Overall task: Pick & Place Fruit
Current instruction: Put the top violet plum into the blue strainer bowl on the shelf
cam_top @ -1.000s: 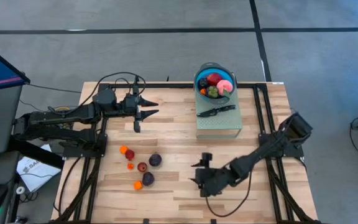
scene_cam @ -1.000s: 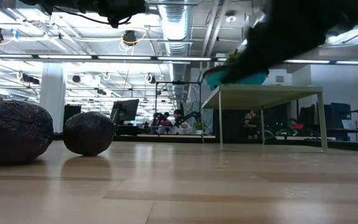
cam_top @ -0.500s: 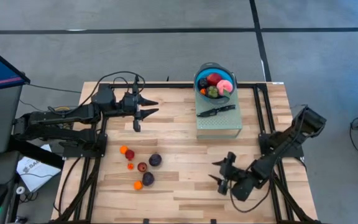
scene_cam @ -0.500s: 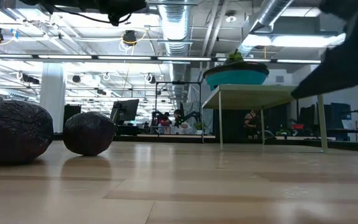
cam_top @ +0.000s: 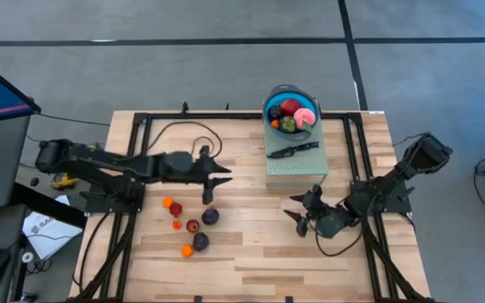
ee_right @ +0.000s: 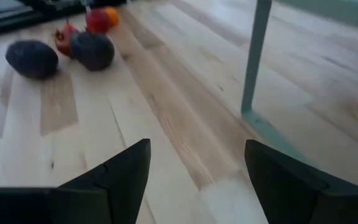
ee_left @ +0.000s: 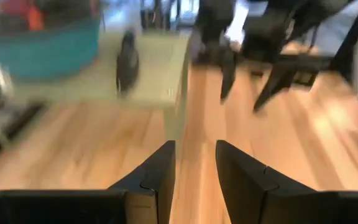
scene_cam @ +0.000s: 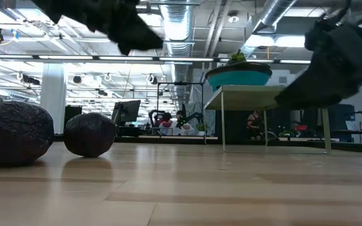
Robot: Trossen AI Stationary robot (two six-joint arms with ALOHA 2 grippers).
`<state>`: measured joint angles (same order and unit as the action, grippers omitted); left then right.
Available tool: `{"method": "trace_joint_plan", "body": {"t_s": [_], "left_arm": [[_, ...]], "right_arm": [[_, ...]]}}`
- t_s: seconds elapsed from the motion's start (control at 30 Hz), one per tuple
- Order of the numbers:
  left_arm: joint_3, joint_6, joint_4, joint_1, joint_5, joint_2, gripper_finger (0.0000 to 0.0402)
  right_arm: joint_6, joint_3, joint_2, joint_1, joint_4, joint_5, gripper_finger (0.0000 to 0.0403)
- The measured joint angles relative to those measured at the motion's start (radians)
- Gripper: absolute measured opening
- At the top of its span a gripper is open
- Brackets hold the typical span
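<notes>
Seven loose fruit pieces [cam_top: 194,225] lie on the wooden bench [cam_top: 251,252] near its left front, while more fruit fills the teal bowl [cam_top: 270,115] set on the pale green stand [cam_top: 297,172], beside a black knife [cam_top: 293,150]. Left pincer [cam_top: 211,181], fingers slightly apart and grasping nothing, hangs high above the bench, behind and to the right of the loose fruit. Right pincer [cam_top: 303,209], fingers spread and empty, sits in front of the stand.

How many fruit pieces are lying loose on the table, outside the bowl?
7: orange ones at and, red ones at and, dark purple at and; tiny pieces may be hidden.
</notes>
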<state>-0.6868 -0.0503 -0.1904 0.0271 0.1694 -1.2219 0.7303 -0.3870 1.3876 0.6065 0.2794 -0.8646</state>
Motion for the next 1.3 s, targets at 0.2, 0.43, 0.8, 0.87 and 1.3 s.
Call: {"method": "trace_joint_plan", "body": {"t_s": [0.2, 0.43, 0.8, 0.87, 1.3], "left_arm": [[0.0, -0.055, 0.169, 0.076, -0.02, -0.025, 0.0108], [0.0, -0.282, 0.296, 0.132, 0.017, -0.012, 0.0108], [0.0, -0.353, 0.369, 0.138, -0.006, -0.015, 0.0125], [0.001, -0.389, 0.402, 0.138, -0.048, -0.017, 0.0149], [0.244, -0.59, 0.096, 0.233, -0.067, -0.059, 0.0363]], "right_arm": [[-0.051, 0.0, 0.037, -0.043, 0.081, 0.015, 0.0255], [-0.05, 0.0, 0.08, -0.093, 0.117, 0.053, 0.0255], [-0.056, 0.0, 0.14, -0.107, 0.172, 0.057, 0.0255], [-0.057, -0.001, 0.139, -0.107, 0.179, 0.057, 0.0255], [-0.087, -0.001, 0.139, -0.112, 0.193, 0.057, 0.0255]]}}
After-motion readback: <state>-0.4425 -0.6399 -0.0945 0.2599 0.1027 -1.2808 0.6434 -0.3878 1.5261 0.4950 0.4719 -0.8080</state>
